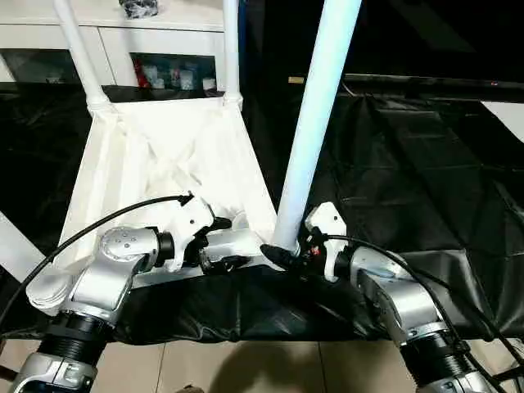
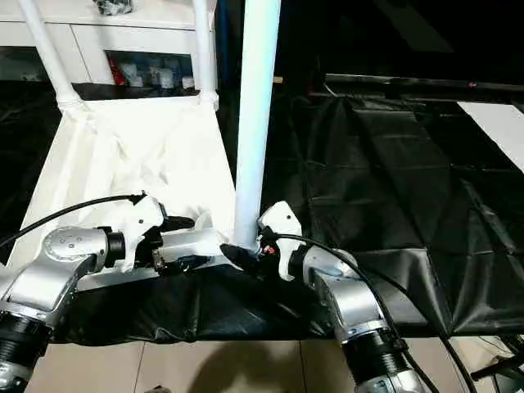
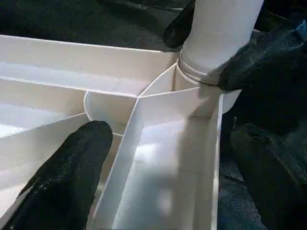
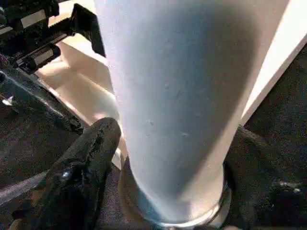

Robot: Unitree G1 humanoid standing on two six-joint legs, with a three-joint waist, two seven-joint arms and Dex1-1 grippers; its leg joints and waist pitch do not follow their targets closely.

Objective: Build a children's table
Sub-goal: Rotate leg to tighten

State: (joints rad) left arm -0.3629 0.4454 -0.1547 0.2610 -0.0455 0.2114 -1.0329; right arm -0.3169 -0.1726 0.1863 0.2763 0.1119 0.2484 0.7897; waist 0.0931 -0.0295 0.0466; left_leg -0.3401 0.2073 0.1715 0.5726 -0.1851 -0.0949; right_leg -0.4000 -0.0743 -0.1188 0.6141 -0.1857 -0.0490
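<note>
— What is the left gripper (image 1: pixel 219 246) doing?
— It is spread wide over the near edge of the upside-down tabletop (image 1: pixel 164 155).
— And the right gripper (image 1: pixel 288 252)?
— It hugs the near leg (image 1: pixel 315 123), standing in its corner socket (image 3: pixel 196 79).
— What comes next?
— Probably pushing that leg in tight.

Upside-down white tabletop (image 2: pixel 123 164) on black sheet (image 2: pixel 393 205). Two legs (image 2: pixel 49 57) upright in far corner sockets, third leg (image 2: pixel 255 123) upright at near right corner. Right gripper (image 2: pixel 250 255) clamps that leg's base. Left gripper (image 2: pixel 176 241) straddles the near edge, fingers spread. White cabinet (image 2: pixel 139 37) behind.
</note>
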